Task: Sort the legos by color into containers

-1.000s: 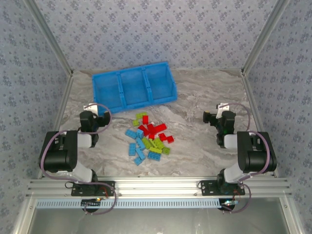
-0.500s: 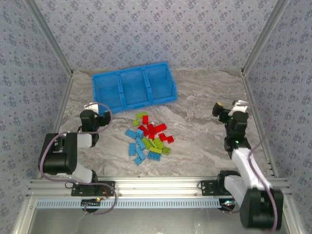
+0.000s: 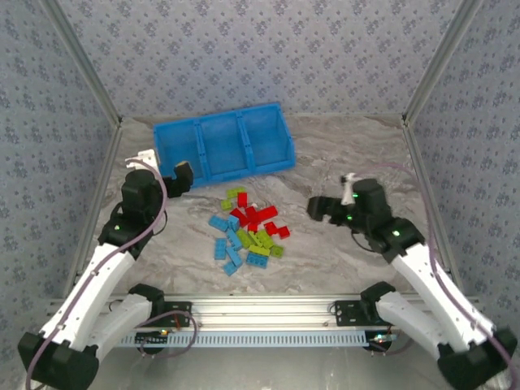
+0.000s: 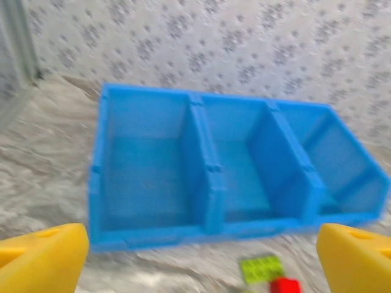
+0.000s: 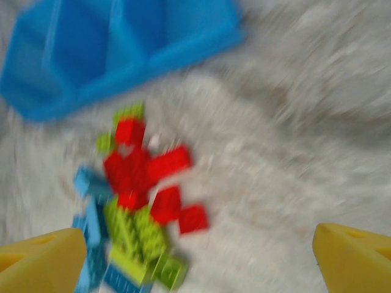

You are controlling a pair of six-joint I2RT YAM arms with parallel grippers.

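Both wrist views blurred, legos [image 5: 131,171] smeared

Holds the left arm [image 3: 97,268] stretched from the near edge of the table [image 3: 341,150] up along its left edge, elbow high, wrist raised. Points the left gripper [image 3: 166,168] toward the far edge, jaws spread wide, yellow fingertips [image 4: 40,256] well apart. Reaches the right arm [image 3: 422,272] from the near right corner inward, toward the table's middle. Aims the right gripper [image 3: 333,197] left and downward, jaws likewise wide apart.
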